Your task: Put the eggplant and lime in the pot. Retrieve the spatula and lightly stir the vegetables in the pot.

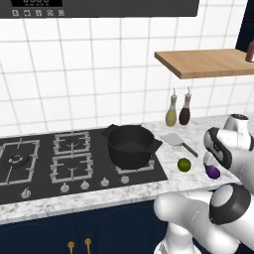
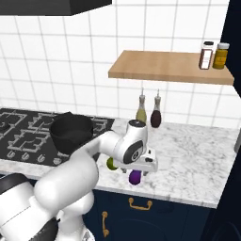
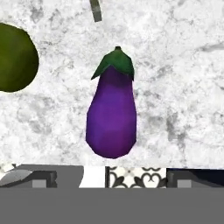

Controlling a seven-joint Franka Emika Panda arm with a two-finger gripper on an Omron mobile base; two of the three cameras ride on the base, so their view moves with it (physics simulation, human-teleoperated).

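Hand view shows the eggplant [image 3: 111,118] in the middle of the frame, lying on the marble desk [image 3: 183,87]. Its green cap points to the top of the frame and its fat round end points to the bottom. The lime [image 3: 13,57] sits near it at the upper left of the frame, not touching it.

At the bottom of the frame, the two dark fingers [image 3: 41,177] are wide apart and hold nothing. The gap between them is wider than the eggplant.

In the left base view the eggplant [image 1: 212,171] is at the right of the frame, just under the hand. The pot [image 1: 131,144] sits on the stove in the middle of the frame, well apart from it. The spatula [image 1: 178,142] lies to the right of the pot, behind the lime.

The eggplant looks small and light. Its skin is shiny, so it may slip. It is probably firm, not squishy. The best place to hold it seems to be the fat middle, one finger on each long side.
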